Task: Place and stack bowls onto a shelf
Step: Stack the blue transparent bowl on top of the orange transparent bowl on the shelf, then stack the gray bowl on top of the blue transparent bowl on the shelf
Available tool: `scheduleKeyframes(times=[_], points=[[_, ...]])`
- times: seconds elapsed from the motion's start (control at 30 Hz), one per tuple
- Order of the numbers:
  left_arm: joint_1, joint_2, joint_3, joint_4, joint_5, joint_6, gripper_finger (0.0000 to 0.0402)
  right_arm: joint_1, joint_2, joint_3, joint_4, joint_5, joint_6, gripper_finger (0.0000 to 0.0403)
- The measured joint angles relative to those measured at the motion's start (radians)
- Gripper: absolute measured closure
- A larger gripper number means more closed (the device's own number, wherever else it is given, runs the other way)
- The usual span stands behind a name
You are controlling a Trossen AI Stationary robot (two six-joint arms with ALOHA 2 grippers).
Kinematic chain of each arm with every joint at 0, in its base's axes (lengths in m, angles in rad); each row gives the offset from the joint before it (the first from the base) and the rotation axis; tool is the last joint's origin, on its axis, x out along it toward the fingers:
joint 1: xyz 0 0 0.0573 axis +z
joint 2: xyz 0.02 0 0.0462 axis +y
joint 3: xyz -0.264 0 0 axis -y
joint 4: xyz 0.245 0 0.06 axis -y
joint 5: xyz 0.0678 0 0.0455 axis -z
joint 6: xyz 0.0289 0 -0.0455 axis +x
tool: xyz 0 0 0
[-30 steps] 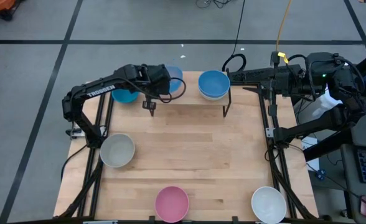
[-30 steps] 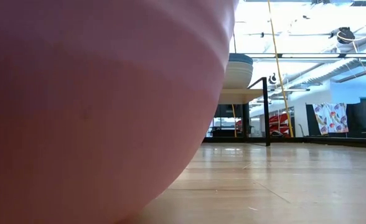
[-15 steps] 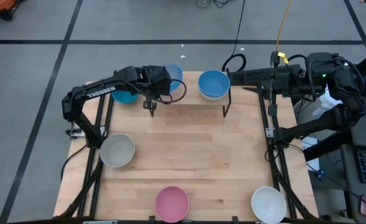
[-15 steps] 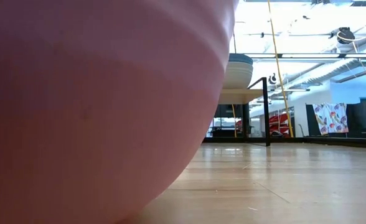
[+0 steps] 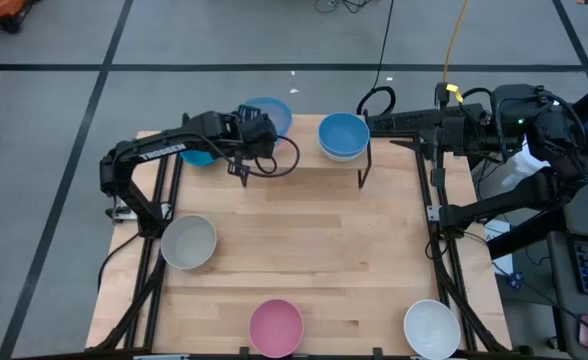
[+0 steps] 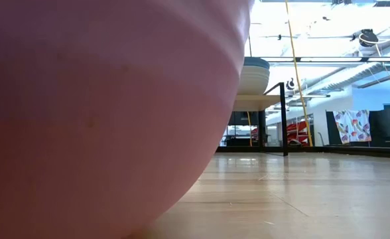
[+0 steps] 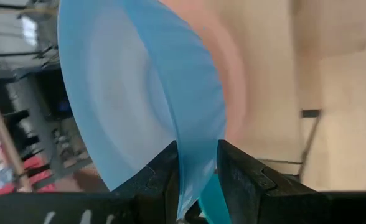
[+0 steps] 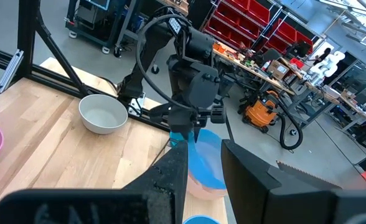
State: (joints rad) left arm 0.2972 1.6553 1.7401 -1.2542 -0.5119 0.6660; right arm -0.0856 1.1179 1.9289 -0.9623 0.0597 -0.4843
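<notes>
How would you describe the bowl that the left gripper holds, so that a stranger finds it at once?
Start at the far edge of the wooden table, left of the stacked blue bowls. There the left gripper is shut on the rim of a light blue bowl. It alone is lifted and tilted; the grey-white, pink and white bowls rest on the table.

The left arm stretches along the table's far edge, its left gripper [image 5: 255,129] by the shelf's [image 5: 366,150] left end, fingers [image 7: 164,180] pinched on a light blue bowl's [image 7: 139,99] rim. The right arm lies folded beyond the shelf's right end, right gripper [image 8: 203,163] parted.
</notes>
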Motion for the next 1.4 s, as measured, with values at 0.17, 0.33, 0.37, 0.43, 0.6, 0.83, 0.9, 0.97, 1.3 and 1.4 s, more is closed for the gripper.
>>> scheduleKeyframes(times=[0.17,0.33,0.37,0.43,0.6,0.83,0.9,0.97,1.3,1.4], points=[[0.002,-0.001,0.000,-0.007,0.077,0.005,0.0298,0.000,0.000,0.000,0.000,0.000,0.000,0.0314],[0.005,-0.001,0.000,0.004,0.072,-0.005,0.0298,0.000,0.000,0.000,0.000,0.000,0.000,0.0314],[0.008,-0.001,0.000,0.007,0.070,-0.011,0.0298,0.000,0.000,0.000,0.000,0.000,0.000,0.0314],[0.013,-0.001,0.001,-0.017,0.067,0.006,0.0298,0.000,0.000,0.000,0.000,0.000,0.000,0.0314],[0.018,0.001,0.001,-0.040,0.042,0.004,0.0298,0.000,0.000,0.000,0.000,0.000,0.000,0.0314],[0.015,0.002,0.001,-0.026,0.055,0.012,0.0298,0.000,0.000,0.000,0.000,0.000,0.000,0.0314],[0.016,0.002,0.001,-0.020,0.055,-0.009,0.0298,0.000,0.000,0.000,0.000,0.000,0.000,0.0314],[0.015,0.002,0.001,-0.020,0.055,-0.013,0.0298,0.000,0.000,0.000,0.000,0.000,0.000,0.0314],[-0.015,-0.058,0.001,-0.029,0.061,-0.119,0.0298,0.000,0.000,0.000,-0.007,0.008,0.027,0.0314],[-0.022,-0.096,0.001,-0.029,0.153,-0.172,0.0298,0.000,0.000,0.000,-0.041,0.090,0.066,0.0314]])
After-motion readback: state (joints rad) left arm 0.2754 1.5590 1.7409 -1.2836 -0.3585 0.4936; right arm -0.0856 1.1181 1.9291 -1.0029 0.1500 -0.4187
